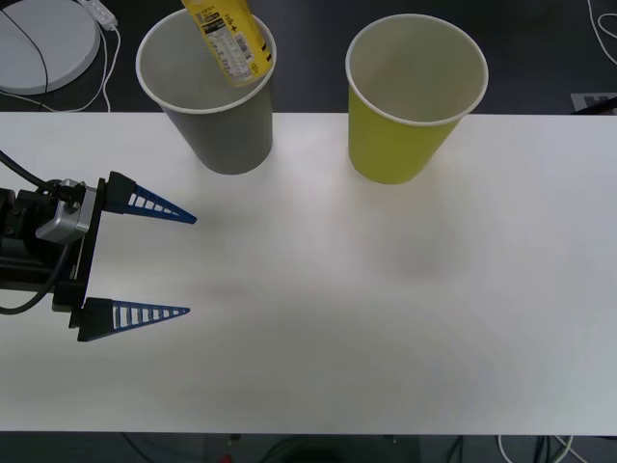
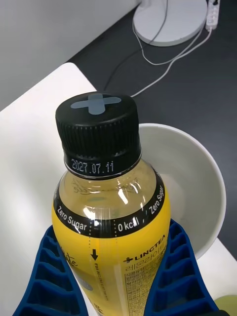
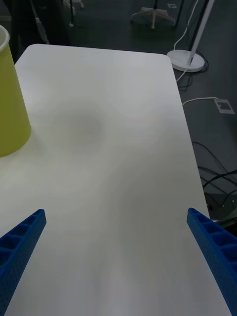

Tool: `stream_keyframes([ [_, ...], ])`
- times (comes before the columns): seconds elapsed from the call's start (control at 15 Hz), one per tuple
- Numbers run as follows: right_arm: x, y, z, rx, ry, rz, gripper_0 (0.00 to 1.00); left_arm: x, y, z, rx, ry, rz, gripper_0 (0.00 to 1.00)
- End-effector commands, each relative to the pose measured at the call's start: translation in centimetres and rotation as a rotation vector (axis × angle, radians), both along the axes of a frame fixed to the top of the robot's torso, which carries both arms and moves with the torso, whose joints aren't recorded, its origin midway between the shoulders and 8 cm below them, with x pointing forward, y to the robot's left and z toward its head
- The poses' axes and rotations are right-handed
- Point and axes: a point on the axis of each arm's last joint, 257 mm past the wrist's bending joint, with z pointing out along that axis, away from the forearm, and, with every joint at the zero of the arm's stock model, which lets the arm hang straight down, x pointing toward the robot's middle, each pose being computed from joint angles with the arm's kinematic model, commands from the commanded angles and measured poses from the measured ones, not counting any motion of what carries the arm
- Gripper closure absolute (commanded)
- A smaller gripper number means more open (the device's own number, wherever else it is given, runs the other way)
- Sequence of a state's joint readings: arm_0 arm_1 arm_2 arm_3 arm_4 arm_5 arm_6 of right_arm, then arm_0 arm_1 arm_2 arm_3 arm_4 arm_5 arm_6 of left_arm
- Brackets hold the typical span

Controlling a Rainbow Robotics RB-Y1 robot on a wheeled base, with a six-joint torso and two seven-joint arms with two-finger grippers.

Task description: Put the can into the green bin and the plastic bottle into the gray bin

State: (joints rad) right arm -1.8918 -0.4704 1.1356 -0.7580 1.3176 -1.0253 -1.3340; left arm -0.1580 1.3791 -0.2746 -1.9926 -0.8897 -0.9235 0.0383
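We've got the right gripper (image 2: 118, 291) clamped on the bottle (image 1: 229, 39), top centre over the gray cup (image 1: 217, 106); center, then release. Left gripper (image 1: 145, 260) open, lower left.

The table (image 1: 386, 318) is white and smooth, with rounded corners, and stands over a dark floor (image 1: 540, 48). Two paper cups stand upright on it near its far edge, set apart from each other. The gray bin (image 1: 227, 130) is on the left, the green bin (image 1: 400, 140) on the right; both have white rims and pale insides and taper downward to the tabletop. In the left wrist view the green bin (image 3: 10, 108) stands at one side of the tabletop (image 3: 113, 163). In the right wrist view the gray bin's rim (image 2: 217, 182) shows with the white tabletop (image 2: 29, 148) beside it.
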Motion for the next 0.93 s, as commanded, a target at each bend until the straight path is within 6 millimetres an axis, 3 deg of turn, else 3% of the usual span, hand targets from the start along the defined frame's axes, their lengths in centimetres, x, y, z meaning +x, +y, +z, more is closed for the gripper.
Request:
stream_keyframes([
  [0.07, 0.3, 0.8, -0.4, -0.027, 0.017, -0.065, 1.00, 0.0, 0.0, 0.0, 0.000, 0.000, 0.000, 0.00],
  [0.53, 0.5, 2.5, -1.2, -0.090, 0.007, -0.123, 1.00, 0.0, 0.0, 0.0, 0.000, 0.000, 0.000, 0.00],
  [0.93, 0.3, 3.1, -0.8, -0.124, -0.034, -0.120, 1.00, 0.0, 0.0, 0.0, 0.000, 0.000, 0.000, 0.00],
])
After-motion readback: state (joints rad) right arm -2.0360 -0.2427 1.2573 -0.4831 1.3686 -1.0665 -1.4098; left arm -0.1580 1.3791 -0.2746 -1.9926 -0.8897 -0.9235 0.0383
